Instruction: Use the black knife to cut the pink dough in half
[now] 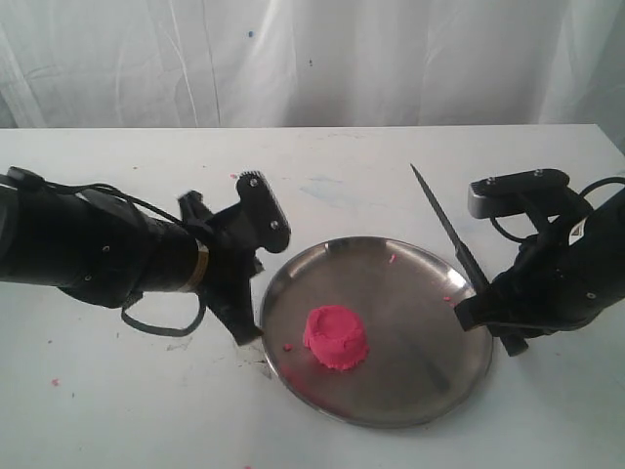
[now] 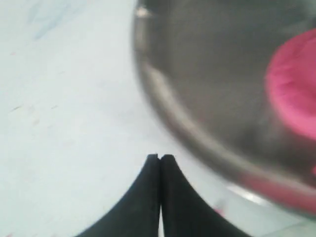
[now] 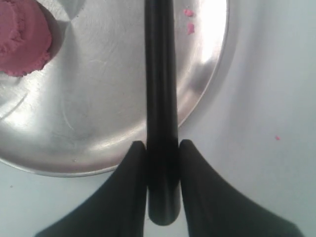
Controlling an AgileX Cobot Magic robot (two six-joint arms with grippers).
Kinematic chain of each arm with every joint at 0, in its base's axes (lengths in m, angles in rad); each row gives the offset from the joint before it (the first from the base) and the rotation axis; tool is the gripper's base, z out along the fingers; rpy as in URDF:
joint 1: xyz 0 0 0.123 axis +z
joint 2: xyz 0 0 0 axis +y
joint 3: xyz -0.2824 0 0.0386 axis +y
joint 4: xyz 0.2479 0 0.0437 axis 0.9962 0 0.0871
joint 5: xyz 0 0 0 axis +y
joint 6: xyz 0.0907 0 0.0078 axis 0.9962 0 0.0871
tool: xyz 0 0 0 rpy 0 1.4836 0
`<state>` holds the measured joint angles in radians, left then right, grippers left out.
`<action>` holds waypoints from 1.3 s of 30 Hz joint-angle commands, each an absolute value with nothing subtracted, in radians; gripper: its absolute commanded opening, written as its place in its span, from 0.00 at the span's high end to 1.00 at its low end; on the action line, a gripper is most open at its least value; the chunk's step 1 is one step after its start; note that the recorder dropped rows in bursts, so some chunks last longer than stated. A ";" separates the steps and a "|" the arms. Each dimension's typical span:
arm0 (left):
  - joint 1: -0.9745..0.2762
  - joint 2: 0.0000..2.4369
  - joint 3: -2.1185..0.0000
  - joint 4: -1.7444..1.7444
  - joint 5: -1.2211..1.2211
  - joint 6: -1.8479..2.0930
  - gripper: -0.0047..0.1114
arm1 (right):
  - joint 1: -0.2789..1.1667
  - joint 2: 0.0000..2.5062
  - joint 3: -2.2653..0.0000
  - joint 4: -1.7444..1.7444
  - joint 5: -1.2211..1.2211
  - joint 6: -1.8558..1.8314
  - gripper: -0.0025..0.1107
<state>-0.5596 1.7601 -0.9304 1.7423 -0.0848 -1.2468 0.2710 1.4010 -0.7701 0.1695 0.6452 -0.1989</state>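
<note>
One step of the job looks done, judging by how things lie: the knife is in hand, but no cut has been made.

At the left, the left pincer (image 1: pixel 246 334) hangs just outside the rim of the steel plate (image 1: pixel 410 415). Its two black fingertips are clenched together on nothing, as the left wrist view shows (image 2: pixel 159 157). It touches neither the plate nor the dough, so nothing is steadying the plate.

In the plate, left of its middle, sits the pink dough (image 1: pixel 337 339). It is one round mound with a dimpled top, whole, with no groove or slit that I can see. A few pink crumbs (image 1: pixel 393 259) lie loose on the metal toward the far right, and more are scattered on the white worktop (image 1: pixel 342 166).

Further right, the black knife (image 1: pixel 447 225) slants up and away, its point toward the back of the worktop and well apart from the dough. The right pincer (image 1: pixel 479 311) grasps it by the handle at the plate's right rim. In the right wrist view the fingers (image 3: pixel 133 163) press on both sides of the handle (image 3: pixel 160 74), and the butt sticks out a little behind them.

What is left, then, is the whole cut — bringing the blade over the middle of the mound, pressing down to the plate and parting the two halves.
</note>
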 commanded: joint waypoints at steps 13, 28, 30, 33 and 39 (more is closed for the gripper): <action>-0.571 1.738 -1.161 0.000 0.502 0.413 0.96 | 0.272 1.401 -0.768 0.183 0.634 -0.193 0.98; -0.582 1.761 -1.035 -0.283 0.239 0.768 0.96 | 0.272 1.401 -0.768 0.220 0.634 -0.193 0.98; -0.603 1.787 -1.035 -0.334 0.253 0.914 0.96 | 0.272 1.401 -0.768 0.221 0.634 -0.193 0.98; -0.624 1.817 -1.035 -0.412 0.238 1.000 0.96 | 0.272 1.401 -0.768 0.220 0.634 -0.200 0.98; -0.630 1.850 -1.037 -0.416 0.233 1.017 0.96 | 0.272 1.401 -0.768 0.220 0.632 -0.201 0.98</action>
